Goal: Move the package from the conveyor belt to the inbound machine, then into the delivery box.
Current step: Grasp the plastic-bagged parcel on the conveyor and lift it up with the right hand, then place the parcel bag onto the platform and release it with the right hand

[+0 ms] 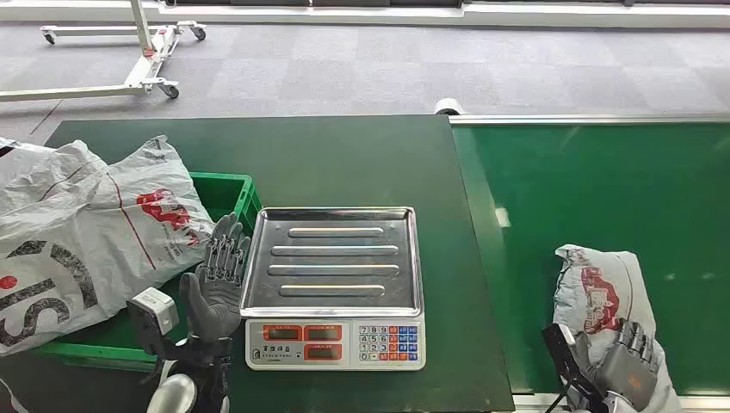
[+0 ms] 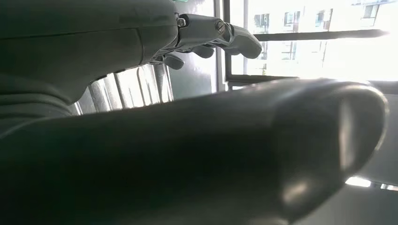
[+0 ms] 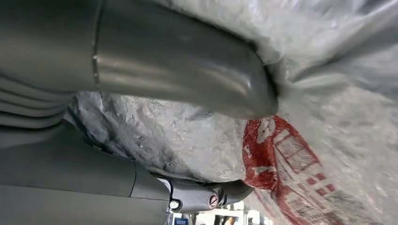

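A crumpled grey plastic mailer package with a red printed logo [image 1: 603, 297] lies near the front edge of the shiny green conveyor belt [image 1: 603, 181], to the right of the dark green tabletop [image 1: 344, 159]. The robot's right hand [image 1: 624, 357] rests on the near end of this package; in the right wrist view the thick grey thumb [image 3: 187, 70] presses into the wrinkled film of the package [image 3: 328, 93] from one side while darker fingers [image 3: 206, 197] lie against it from the other, so the hand is grasping the package, which is still lying on the belt. On the tabletop stands the inbound machine, a white electronic scale with a ribbed stainless steel tray, red displays and a coloured keypad [image 1: 334, 288], and its tray carries nothing. The left hand [image 1: 215, 280] is held upright just beside the scale's left edge, palm turned up toward the head camera and fingers spread apart, holding nothing; the left wrist view shows its fingers [image 2: 211, 30] extended with bright windows beyond. Behind that hand sits the green plastic delivery box [image 1: 232, 194], in which large grey and white printed courier bags [image 1: 77, 228] are heaped, spilling over its rim. On the grey carpeted floor beyond the tabletop stands a white wheeled metal frame [image 1: 129, 60].
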Available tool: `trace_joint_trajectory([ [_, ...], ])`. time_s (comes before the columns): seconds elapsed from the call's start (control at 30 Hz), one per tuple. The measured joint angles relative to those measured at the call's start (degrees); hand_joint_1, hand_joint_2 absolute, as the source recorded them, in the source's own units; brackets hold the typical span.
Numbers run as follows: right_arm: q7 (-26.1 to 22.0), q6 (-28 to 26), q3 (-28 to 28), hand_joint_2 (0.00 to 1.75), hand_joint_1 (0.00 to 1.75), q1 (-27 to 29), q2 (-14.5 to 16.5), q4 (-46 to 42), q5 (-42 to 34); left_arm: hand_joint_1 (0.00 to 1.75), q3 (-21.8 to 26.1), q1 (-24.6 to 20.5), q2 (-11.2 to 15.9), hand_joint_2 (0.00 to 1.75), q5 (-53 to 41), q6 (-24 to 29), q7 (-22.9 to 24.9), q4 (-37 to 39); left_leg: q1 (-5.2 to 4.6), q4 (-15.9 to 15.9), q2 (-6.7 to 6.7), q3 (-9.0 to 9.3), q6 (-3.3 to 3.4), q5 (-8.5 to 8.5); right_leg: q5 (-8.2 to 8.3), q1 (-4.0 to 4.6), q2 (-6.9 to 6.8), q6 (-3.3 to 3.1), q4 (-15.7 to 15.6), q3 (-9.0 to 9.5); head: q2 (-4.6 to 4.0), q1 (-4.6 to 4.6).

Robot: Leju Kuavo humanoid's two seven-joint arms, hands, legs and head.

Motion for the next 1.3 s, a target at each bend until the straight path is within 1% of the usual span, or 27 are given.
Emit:
trace_joint_trajectory([
  [0.23, -3.0, -0.2, -2.0, 1.75, 1.75, -1.4, 1.2, 2.9, -0.1, 0.0, -1.1, -0.2, 0.3, 0.0, 0.0, 0.2, -0.1, 0.0, 0.01, 0.0, 0.03, 0.14, 0.04, -0.03, -0.03, 0.02, 0.02, 0.01, 0.0, 0.15, 0.0, 0.01],
  [0.37, -6.7, -1.0, -2.6, 1.75, 1.75, -1.9, 2.0, 2.6, -1.1, 0.0, -1.8, -0.2, 0.4, 0.0, -0.1, 0.7, -0.4, 0.0, 0.01, 0.0, 0.05, 0.19, 0.05, -0.03, 0.0, 0.01, 0.02, 0.02, 0.0, 0.23, 0.0, 0.01],
  [0.43, -9.6, -1.2, -2.6, 1.75, 1.75, -1.3, 2.8, -0.2, -2.6, 0.0, -1.9, -0.2, 0.5, 0.0, -0.1, 0.7, -0.6, 0.0, 0.01, 0.0, 0.06, 0.21, 0.05, -0.03, 0.01, 0.01, 0.02, 0.02, 0.0, 0.25, 0.0, 0.02],
  [0.5, -11.8, -0.9, -1.9, 1.75, 1.75, 0.7, 3.9, -6.6, -4.5, 0.0, -2.0, -0.2, 0.5, 0.0, 0.0, 0.8, -0.9, 0.0, 0.0, 0.0, 0.04, 0.16, 0.03, -0.01, 0.02, 0.0, 0.0, 0.01, 0.0, 0.22, 0.0, 0.01],
  [0.53, -12.1, -0.6, -1.2, 1.75, 1.75, 1.9, 4.5, -10.6, -5.2, 0.0, -2.0, -0.2, 0.6, 0.0, 0.0, 0.8, -1.1, 0.0, 0.0, 0.0, 0.03, 0.13, 0.01, 0.0, 0.02, 0.0, 0.0, 0.0, 0.0, 0.18, 0.0, -0.01],
  [0.67, -9.3, 3.2, 3.0, 1.75, 1.75, 5.8, 5.8, -28.5, -5.6, 0.0, -2.0, -0.2, 0.7, 0.0, 0.1, 0.8, -1.6, 0.0, 0.0, 0.0, 0.01, 0.07, -0.01, 0.04, 0.02, 0.0, 0.0, -0.01, 0.0, 0.08, 0.0, 0.01],
  [0.73, -8.8, 3.7, 4.5, 1.75, 1.75, 6.9, 6.0, -34.8, -5.6, 0.0, -2.0, -0.2, 0.7, 0.0, 0.1, 0.8, -1.7, 0.0, 0.01, 0.0, 0.02, 0.07, -0.01, 0.04, 0.01, 0.0, 0.01, 0.0, 0.0, 0.07, 0.0, 0.01],
  [0.87, -11.7, 0.8, 7.0, 1.75, 1.75, 8.9, 6.3, -44.1, -7.8, 0.0, -2.2, -0.2, 0.7, 0.0, 0.2, 0.8, -1.9, -0.1, 0.0, 0.0, -0.01, -0.04, 0.0, 0.04, 0.01, -0.04, -0.02, 0.01, 0.0, 0.01, 0.0, 0.02],
  [0.93, -12.6, -0.1, 9.0, 1.75, 1.75, 10.1, 6.3, -50.3, -7.9, 0.0, -2.2, -0.2, 0.7, 0.0, 0.4, 0.9, -2.0, -0.1, 0.0, 0.0, -0.01, -0.07, 0.01, 0.03, 0.01, -0.06, -0.01, 0.01, 0.0, -0.02, 0.0, 0.02],
  [1.07, -12.6, -1.4, 15.5, 1.75, 1.75, 11.5, 6.2, -63.9, -7.0, 0.0, -2.2, -0.1, 0.7, 0.0, 0.9, 1.0, -2.4, -0.3, -0.01, 0.0, 0.03, -0.08, 0.01, 0.03, 0.01, -0.02, 0.02, 0.0, 0.0, -0.06, 0.0, 0.01],
  [1.17, -11.9, -1.4, 20.4, 1.75, 1.75, 11.7, 6.0, -70.6, -6.1, 0.0, -2.2, -0.1, 0.7, 0.0, 1.0, 1.1, -2.6, -0.3, 0.0, 0.0, 0.02, -0.07, 0.0, 0.03, 0.01, 0.0, 0.0, 0.0, 0.0, -0.05, 0.0, 0.01],
  [1.3, -11.6, -1.1, 24.6, 1.75, 1.75, 11.7, 5.5, -74.8, -7.0, 0.0, -2.2, -0.1, 0.7, 0.0, 1.0, 1.1, -2.6, -0.3, 0.0, 0.0, 0.01, -0.09, 0.0, 0.04, 0.01, -0.01, -0.01, 0.0, 0.0, -0.03, 0.0, 0.01],
])
